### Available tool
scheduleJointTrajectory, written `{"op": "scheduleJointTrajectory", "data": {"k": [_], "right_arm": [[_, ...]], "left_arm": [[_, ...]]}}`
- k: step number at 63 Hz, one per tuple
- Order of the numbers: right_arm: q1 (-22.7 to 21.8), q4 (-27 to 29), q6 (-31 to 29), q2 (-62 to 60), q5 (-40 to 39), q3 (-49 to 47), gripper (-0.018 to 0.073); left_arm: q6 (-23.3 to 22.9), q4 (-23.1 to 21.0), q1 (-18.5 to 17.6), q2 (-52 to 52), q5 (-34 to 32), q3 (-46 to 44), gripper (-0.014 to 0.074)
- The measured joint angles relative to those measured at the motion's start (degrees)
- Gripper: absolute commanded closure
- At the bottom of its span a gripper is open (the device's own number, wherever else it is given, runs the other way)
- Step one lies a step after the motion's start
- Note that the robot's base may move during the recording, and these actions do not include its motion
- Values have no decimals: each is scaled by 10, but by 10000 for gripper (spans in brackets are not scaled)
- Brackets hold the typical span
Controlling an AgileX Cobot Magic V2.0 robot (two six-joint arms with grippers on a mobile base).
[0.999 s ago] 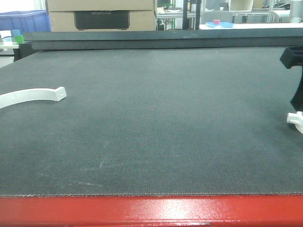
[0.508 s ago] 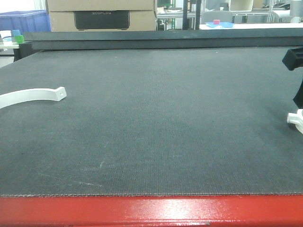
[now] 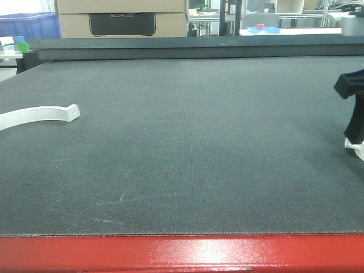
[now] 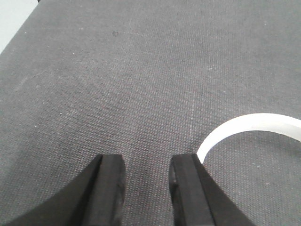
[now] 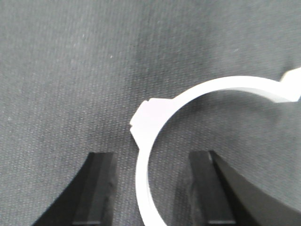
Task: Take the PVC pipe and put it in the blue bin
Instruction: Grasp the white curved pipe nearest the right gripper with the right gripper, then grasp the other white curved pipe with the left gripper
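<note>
Two curved white PVC pipe pieces lie on the dark mat. One (image 3: pixel 40 115) rests at the left, and the left wrist view shows its arc (image 4: pixel 244 123) just right of my open left gripper (image 4: pixel 146 162), with nothing between the fingers. The other (image 3: pixel 356 149) lies at the right edge, mostly hidden behind my right gripper (image 3: pixel 354 136). The right wrist view has that pipe's band (image 5: pixel 143 155) running between the spread fingers of the open right gripper (image 5: pixel 151 160), neither finger touching it. A blue bin (image 3: pixel 28 24) stands far back left, beyond the table.
A dark raised rail (image 3: pixel 187 46) borders the mat's far edge and a red edge (image 3: pixel 182 253) runs along the front. Cardboard boxes (image 3: pixel 122 17) stand behind the rail. A small blue tray (image 3: pixel 263 29) with a pink block sits far back right.
My right arm has come down and slightly left over the right pipe piece, hiding most of it in the front view. The left pipe piece has not moved.
</note>
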Motion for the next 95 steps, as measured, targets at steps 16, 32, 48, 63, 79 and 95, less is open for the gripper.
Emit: {"op": "scheduleJointTrajectory", "data": {"k": [16,32,48,63,79,95], "right_arm": [[0,0,0,34,-5,0,315],[0,-2,-1,47,-18,0,315],[0,-7,-1,58,-13,-7,466],[0,-6,-1,59,-19,-9,727],[0,-1,-2,53,-19,-9,727],[0,11,-1,-32,-4,-4,727]], "left_arm": [[0,0,0,3,-23,0,414],[0,-1,0,3,-32,0,414],[0,-1,0,3,-33,0,414],[0,-1,-1,3,-33,0,414],[0,-1,-1,3,-33,0,414],[0,-1,-1,3,-10,0,414]]}}
